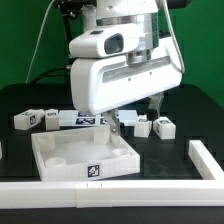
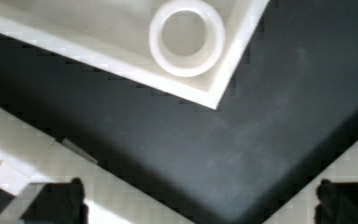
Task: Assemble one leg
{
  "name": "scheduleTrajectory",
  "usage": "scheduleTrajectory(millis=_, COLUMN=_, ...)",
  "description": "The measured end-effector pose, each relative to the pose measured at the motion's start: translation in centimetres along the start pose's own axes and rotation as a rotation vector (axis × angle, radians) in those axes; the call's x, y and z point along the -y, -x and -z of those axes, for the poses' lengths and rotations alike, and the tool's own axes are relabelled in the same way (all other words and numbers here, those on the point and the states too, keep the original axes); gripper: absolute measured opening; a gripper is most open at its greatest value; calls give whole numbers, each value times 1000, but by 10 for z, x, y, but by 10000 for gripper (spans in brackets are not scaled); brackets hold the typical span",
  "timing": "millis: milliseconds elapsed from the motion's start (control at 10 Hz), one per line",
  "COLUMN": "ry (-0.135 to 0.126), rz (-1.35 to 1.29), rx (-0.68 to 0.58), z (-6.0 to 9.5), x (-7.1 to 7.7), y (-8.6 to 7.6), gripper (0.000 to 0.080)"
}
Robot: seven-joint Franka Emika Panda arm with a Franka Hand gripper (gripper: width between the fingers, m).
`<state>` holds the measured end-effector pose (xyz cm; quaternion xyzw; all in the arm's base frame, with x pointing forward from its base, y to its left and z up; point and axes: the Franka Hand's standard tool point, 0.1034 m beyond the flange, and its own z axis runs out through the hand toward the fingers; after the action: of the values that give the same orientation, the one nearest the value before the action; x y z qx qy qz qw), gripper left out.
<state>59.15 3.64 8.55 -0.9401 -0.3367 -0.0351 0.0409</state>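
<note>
Several small white legs with black-and-white tags lie at the back of the black table: two on the exterior view's left [image 1: 28, 119] and others on its right [image 1: 142, 127] [image 1: 164, 127]. My gripper [image 1: 135, 110] hangs under the large white hand, just right of the white tray [image 1: 60, 168] and well in front of the right-hand legs. In the wrist view the gripper [image 2: 202, 203] is open and empty, its dark fingertips [image 2: 55, 201] wide apart over bare black table. The tray's corner [image 2: 229, 85] with a round socket [image 2: 190, 38] lies beyond the fingertips.
The marker board [image 1: 85, 120] lies flat behind the tray. A long white bar [image 1: 110, 196] runs along the front edge and another white piece [image 1: 205, 160] stands at the exterior view's right. White shapes [image 2: 12, 150] edge the wrist view; I cannot tell what they are.
</note>
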Motion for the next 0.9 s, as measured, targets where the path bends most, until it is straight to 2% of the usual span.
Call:
scheduleTrajectory(millis=700, ry=1, rz=19, rx=0, z=-1, x=0, y=1, gripper=650)
scheduleTrajectory(millis=900, ry=18, rz=250, rx=17, z=-10, x=0, y=17, gripper=650)
